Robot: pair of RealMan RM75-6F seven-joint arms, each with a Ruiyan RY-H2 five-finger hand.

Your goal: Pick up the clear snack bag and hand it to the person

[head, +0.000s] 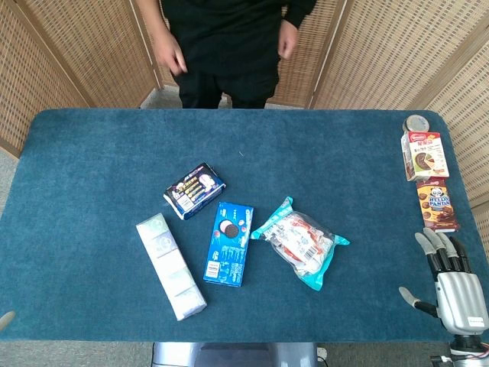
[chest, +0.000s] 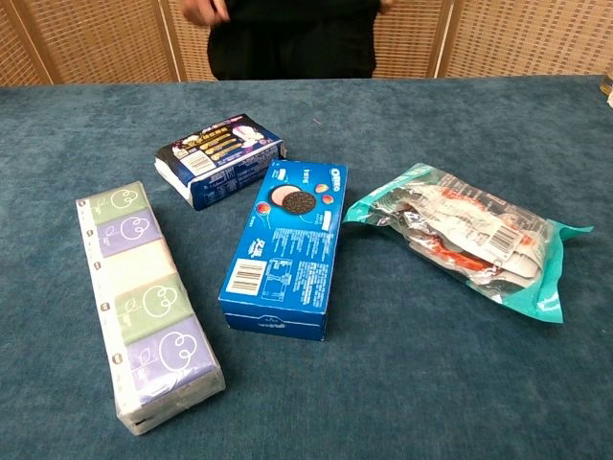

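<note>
One robot hand is plainly in sight, the right hand (head: 452,279), held above the near right corner of the blue surface (head: 92,153) with its fingers straight and spread, holding nothing; of the left, only a pale tip shows at the near left edge, so I cannot tell its state. Nearest the robot lies a long pack of tissues (chest: 144,307), then a blue Oreo box (chest: 285,251), and just to the right of that the clear snack bag (chest: 469,235), flat on the surface with teal sealed ends and red wrappers showing through. It sits apart from the box, though not by much. Behind them is a dark blue snack pack (chest: 218,159), and well off at the far right edge are two small boxes (head: 430,182) and a can (head: 417,123). Across the surface stands the person (head: 229,46) in black, hands lowered. The reach looks not yet begun; I would bring the right hand in from the bag's right side, clear of the Oreo box, and close on the bulky middle rather than the slippery flat seal.
</note>
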